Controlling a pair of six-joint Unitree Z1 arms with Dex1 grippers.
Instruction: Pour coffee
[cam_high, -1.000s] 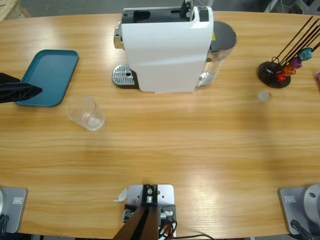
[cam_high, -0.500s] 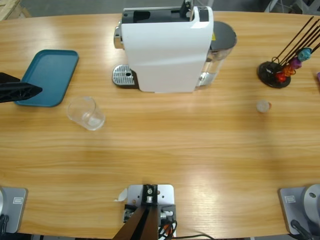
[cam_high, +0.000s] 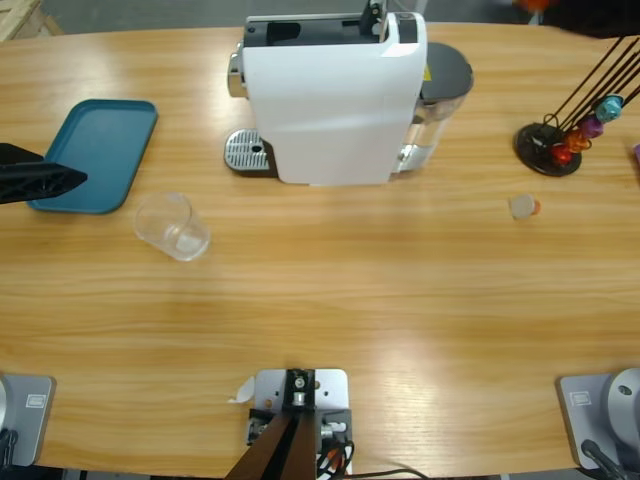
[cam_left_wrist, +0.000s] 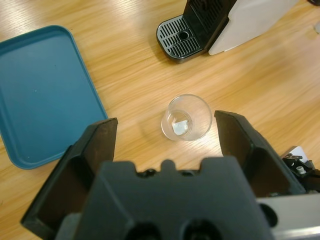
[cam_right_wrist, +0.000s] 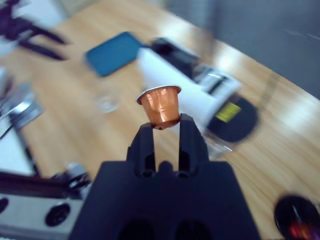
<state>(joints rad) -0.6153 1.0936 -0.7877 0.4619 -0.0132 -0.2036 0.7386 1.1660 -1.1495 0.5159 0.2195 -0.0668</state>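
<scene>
No coffee is in view. A clear tumbler (cam_high: 172, 227) stands on the wooden table in front of the white coffee machine (cam_high: 330, 95), and nothing dark shows in it. My left gripper (cam_high: 68, 178) hovers at the table's left edge. Its jaws are spread wide in the left wrist view, with the tumbler (cam_left_wrist: 186, 117) lying beyond them, untouched. My right gripper (cam_right_wrist: 163, 122) is shut on an orange capsule (cam_right_wrist: 160, 105), held high over the table. In the high view it shows only as a dark shape with an orange tip (cam_high: 534, 4) at the top right edge.
A teal tray (cam_high: 95, 152) lies at the far left beside my left gripper. A black capsule stand (cam_high: 548, 145) with coloured capsules sits at the right. A loose capsule (cam_high: 523, 207) lies on the table below it. The machine's drip grate (cam_high: 248, 152) faces left.
The loose capsule on the table has shifted slightly downward. A dark shape with an orange tip has entered the top right edge. The left gripper and tumbler have not moved.
</scene>
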